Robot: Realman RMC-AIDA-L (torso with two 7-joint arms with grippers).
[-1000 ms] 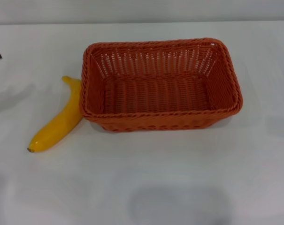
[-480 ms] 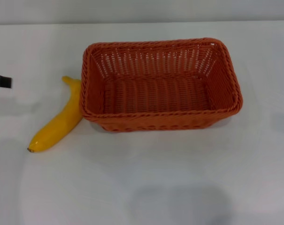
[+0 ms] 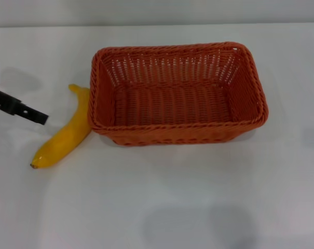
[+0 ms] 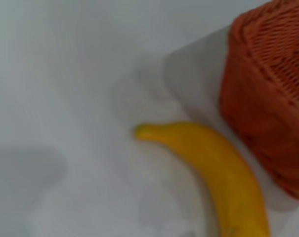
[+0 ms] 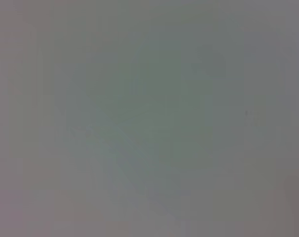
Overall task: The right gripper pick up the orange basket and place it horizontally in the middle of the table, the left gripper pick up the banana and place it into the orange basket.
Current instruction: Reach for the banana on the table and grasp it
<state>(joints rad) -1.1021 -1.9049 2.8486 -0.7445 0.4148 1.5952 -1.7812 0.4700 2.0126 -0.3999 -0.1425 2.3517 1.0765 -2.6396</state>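
Orange wicker basket (image 3: 177,93) lies lengthwise near the middle of the white table (image 3: 172,207), open side up and empty, so the step in hand is judged to be the banana pickup. The yellow banana (image 3: 66,136) lies on the table with its upper curve touching the basket's left wall, just beyond the tip of the left gripper (image 3: 35,115), a slim black bar reaching in from the left edge; whether its jaws are open cannot be told, and it holds nothing. A sound grasp would straddle the banana's free middle, across its width, away from the basket wall. The right gripper is out of view.
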